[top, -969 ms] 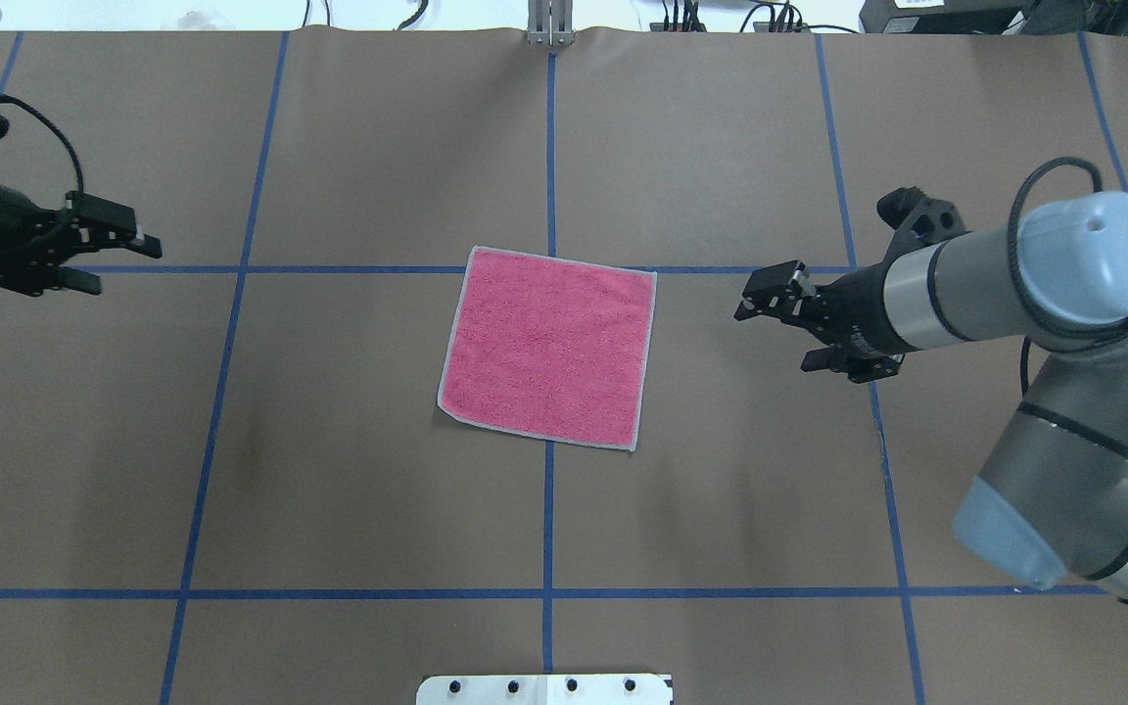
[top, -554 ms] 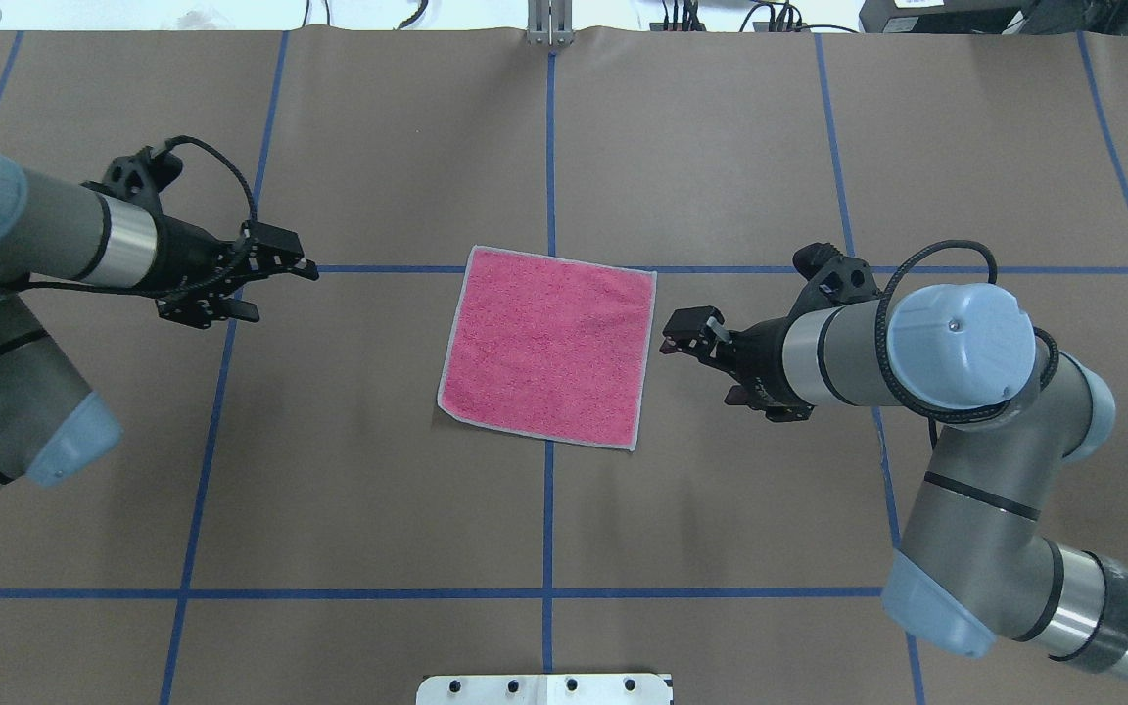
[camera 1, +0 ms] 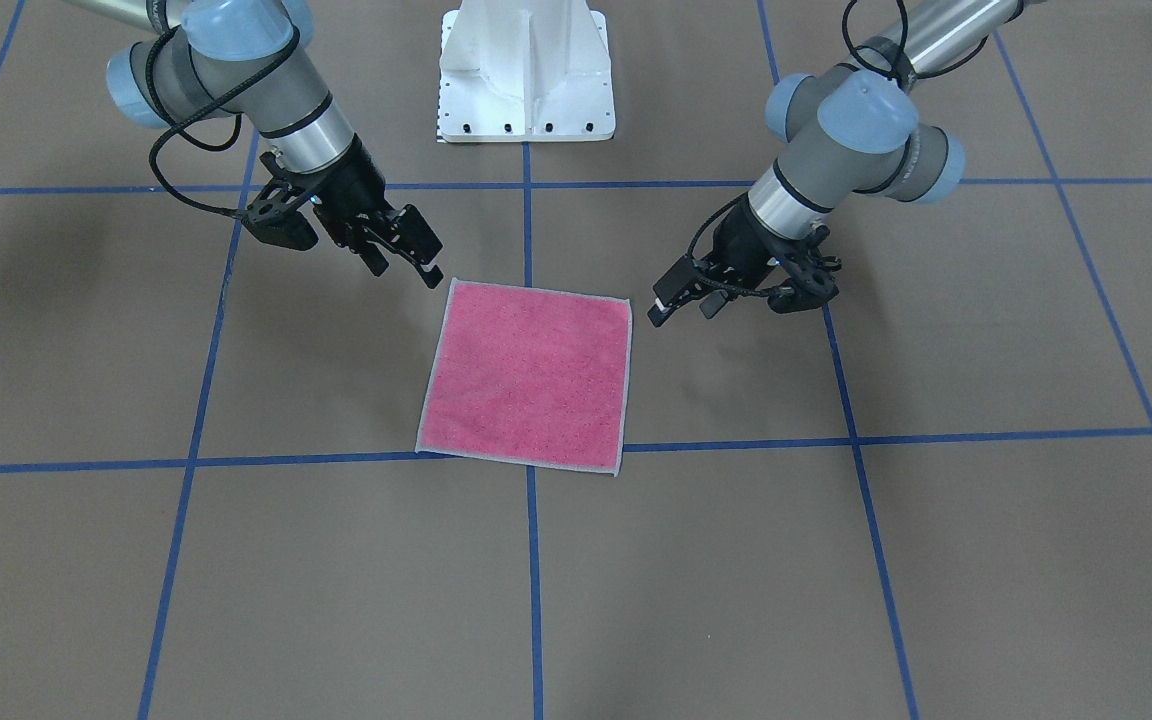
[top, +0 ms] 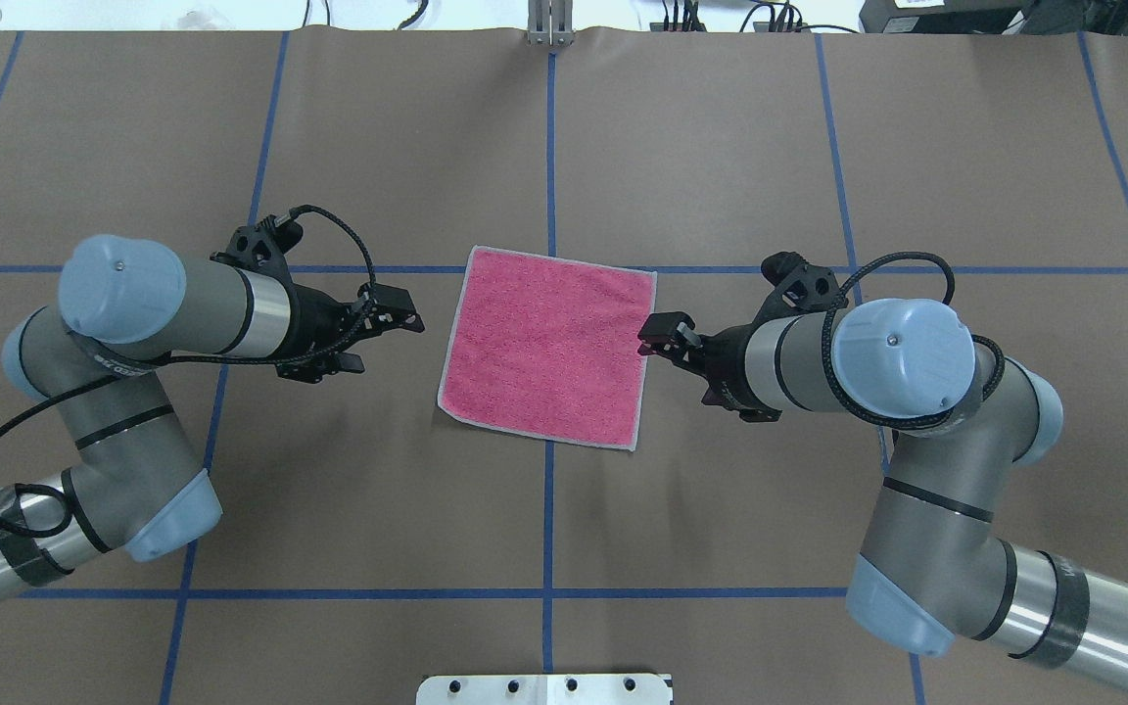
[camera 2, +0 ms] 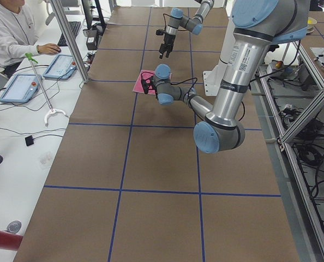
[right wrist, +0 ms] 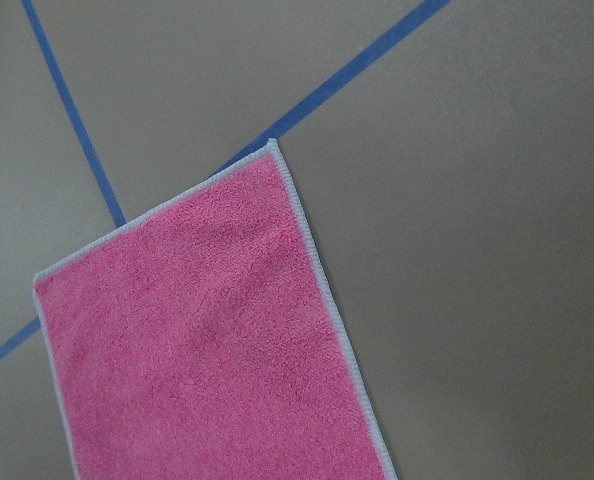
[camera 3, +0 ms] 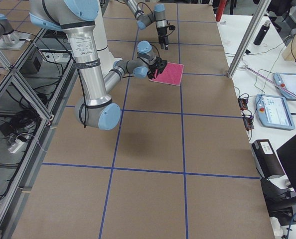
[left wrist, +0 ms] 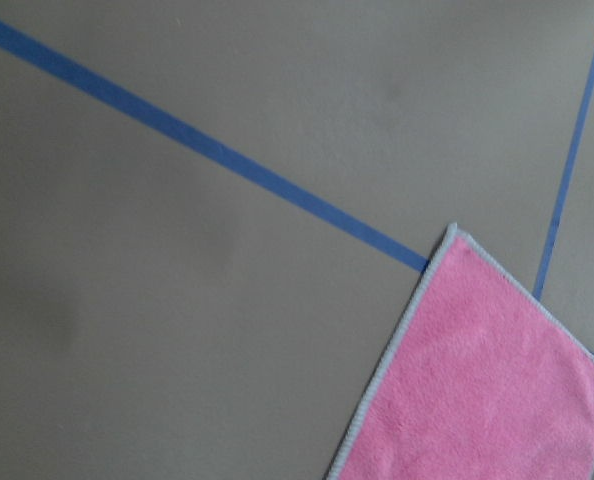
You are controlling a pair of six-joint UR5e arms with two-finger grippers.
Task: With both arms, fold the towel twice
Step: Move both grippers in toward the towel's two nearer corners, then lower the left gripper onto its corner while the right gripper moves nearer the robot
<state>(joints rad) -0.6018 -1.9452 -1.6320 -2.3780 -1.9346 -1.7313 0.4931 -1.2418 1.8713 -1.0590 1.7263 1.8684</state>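
1. So far nothing is gripped. The left gripper and the right gripper both hang with jaws apart and empty above the table.
2. The towel lies flat, pink face up, between the two grippers. The right gripper's leading finger is at the towel's near edge. A strip of bare table lies between the left gripper and the edge facing it.
3. Uneven reach is the first risk. If the right gripper pinches and lifts before the left has a hold, it likely drags the cloth toward itself and skews the fold.
4. A missed pinch is the second. The cloth is thin and lies flat, so fingers that close too high catch only air. Fingers that come down too hard may scrape or snag the brown table cover under them.
5. The towel sits turned a little against the blue tape. If each gripper aims along the tape and not at its own corner, the two holds will not match and the folded edges will not meet.
6. A shallow bite on the grey border alone could slip out partway through the fold, and that corner would flop back.
7. How far along the edge the right gripper sits is unclear: it seems to be at mid-edge from overhead and beside a corner from the front. Neither wrist view shows any fingers, so its height above the cloth is hard to judge.
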